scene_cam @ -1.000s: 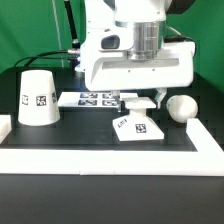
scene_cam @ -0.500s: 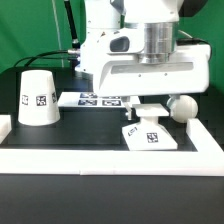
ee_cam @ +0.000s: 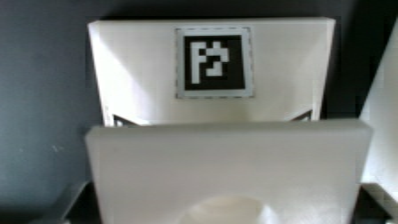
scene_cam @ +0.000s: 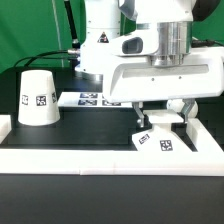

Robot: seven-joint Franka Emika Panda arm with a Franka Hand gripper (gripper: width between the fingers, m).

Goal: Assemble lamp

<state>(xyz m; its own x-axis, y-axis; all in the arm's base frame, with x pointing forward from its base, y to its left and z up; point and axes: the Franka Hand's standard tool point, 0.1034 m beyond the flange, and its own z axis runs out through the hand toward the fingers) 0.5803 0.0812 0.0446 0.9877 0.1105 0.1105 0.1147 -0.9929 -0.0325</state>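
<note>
The flat square lamp base (scene_cam: 160, 141) lies on the black table at the exterior view's right, near the white front rim. My gripper (scene_cam: 163, 123) is shut on its raised back part. In the wrist view the base (ee_cam: 214, 100) fills the frame with its tag facing up, and my gripper (ee_cam: 222, 205) holds its near block with dark fingers at either side. The round bulb (scene_cam: 181, 107) is mostly hidden behind my gripper. The tapered shade (scene_cam: 38, 97) stands on the table at the exterior view's left.
The marker board (scene_cam: 90, 99) lies flat behind the middle of the table. A raised white rim (scene_cam: 90, 157) runs along the front and sides. The robot's white body (scene_cam: 110, 30) stands at the back.
My gripper has moved toward the exterior view's right and slightly forward, carrying the lamp base with it. It now covers most of the bulb. The shade has not moved.
</note>
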